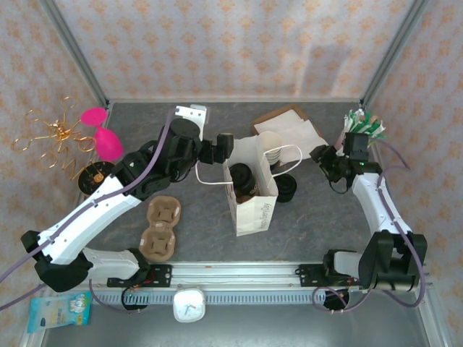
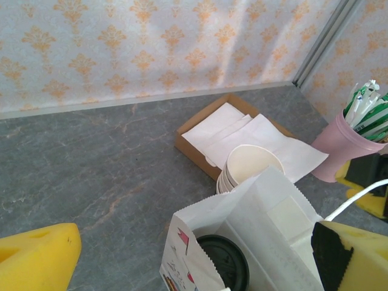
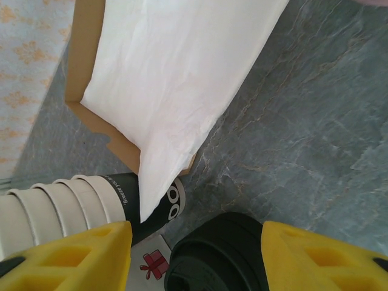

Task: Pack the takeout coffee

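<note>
Though its print blurs, bag (image 1: 255,208) holds coffee (image 1: 242,177).

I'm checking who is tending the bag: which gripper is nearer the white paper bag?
Left. The left gripper is open at the far left rim of the white paper bag; the right gripper, now closing, sits off to its right, beyond the black lids.

The takeout coffee (image 1: 241,177) is sitting inside the white paper bag (image 1: 255,211), which is standing mid-table (image 1: 325,224), the left gripper (image 1: 226,148) hovering beside its mouth.
</note>
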Action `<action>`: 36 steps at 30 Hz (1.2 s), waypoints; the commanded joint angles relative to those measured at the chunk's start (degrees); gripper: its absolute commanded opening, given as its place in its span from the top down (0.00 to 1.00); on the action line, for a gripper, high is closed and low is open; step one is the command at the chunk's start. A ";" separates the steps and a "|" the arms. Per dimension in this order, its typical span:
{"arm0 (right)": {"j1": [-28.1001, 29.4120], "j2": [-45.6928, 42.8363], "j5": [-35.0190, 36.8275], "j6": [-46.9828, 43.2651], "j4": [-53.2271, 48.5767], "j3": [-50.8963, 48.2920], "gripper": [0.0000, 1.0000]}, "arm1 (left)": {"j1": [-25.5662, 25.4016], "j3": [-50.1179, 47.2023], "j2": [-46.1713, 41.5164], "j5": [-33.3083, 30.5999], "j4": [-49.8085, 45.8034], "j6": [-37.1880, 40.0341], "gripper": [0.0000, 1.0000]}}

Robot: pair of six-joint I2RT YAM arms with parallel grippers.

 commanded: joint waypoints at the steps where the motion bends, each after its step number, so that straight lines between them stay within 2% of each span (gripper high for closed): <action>1: 2.33 2.47 0.47 2.59 8.87 -1.13 0.43 | 0.39 1.31 0.00 -0.13 3.04 1.55 0.01; 8: 3.42 8.87 0.73 4.79 16.33 -2.15 0.54 | 0.44 0.96 0.85 -1.72 4.39 1.28 0.01; 22: 3.77 15.90 2.81 7.29 22.03 -2.04 0.56 | 0.47 2.82 3.93 -1.79 3.77 1.80 0.01; 25: 3.77 16.74 3.13 7.63 23.16 -1.64 0.61 | 0.45 3.03 3.92 -1.93 3.69 1.82 0.01; 33: 3.78 18.13 3.65 8.13 24.41 0.13 0.82 | 0.46 2.97 3.77 -2.18 3.64 1.80 0.01; 36: 3.77 18.14 4.08 7.79 24.48 0.60 0.85 | 0.44 3.02 3.93 -2.12 3.66 1.87 0.01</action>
